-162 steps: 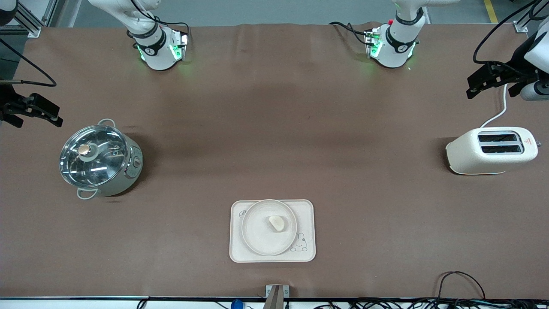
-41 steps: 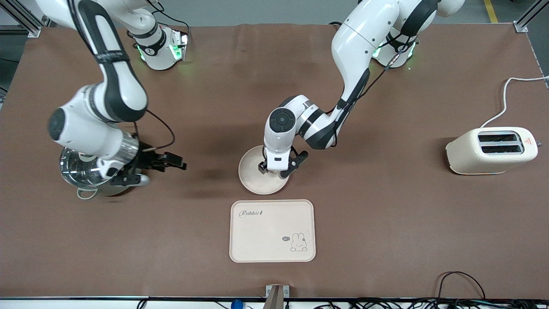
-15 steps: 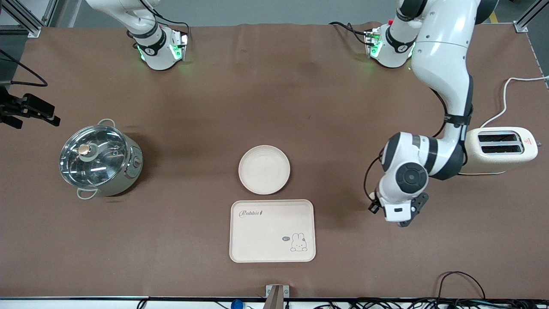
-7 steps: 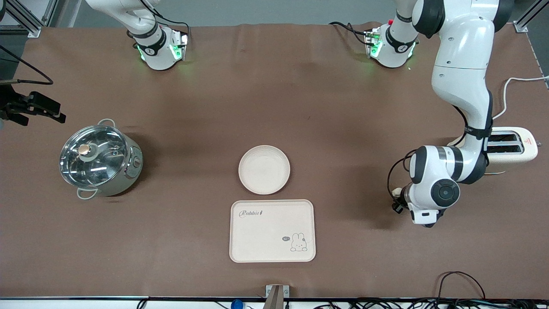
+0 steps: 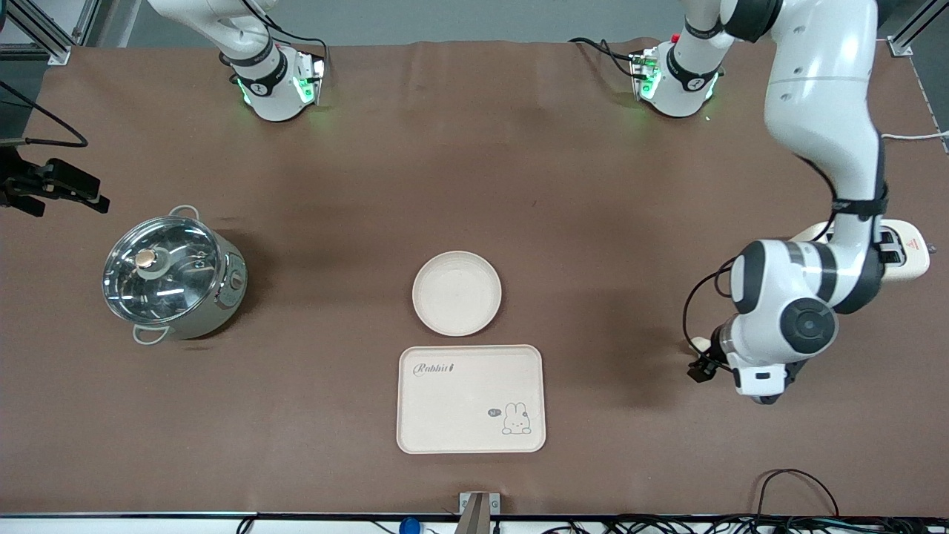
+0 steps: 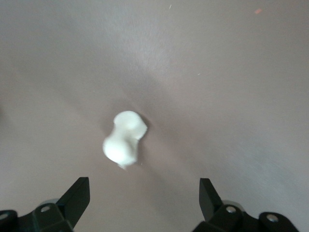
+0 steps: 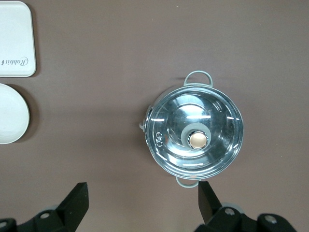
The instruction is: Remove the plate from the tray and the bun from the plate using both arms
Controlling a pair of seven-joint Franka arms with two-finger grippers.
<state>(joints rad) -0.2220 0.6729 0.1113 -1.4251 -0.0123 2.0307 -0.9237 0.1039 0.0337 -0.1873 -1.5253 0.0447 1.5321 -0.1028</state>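
A robotics lab set up as a mock kitchen. Two white arms are bolted to a desk covered in plain brown matting, their bases lit green, with loose cables trailing along the desk's edge nearest the front camera and metal framing at a corner by the bases. The kitchenware (a lidded pot, a toaster, and a rabbit-print tray with a plate right behind it) is spread well apart like test props, with grey floor showing past the bases.
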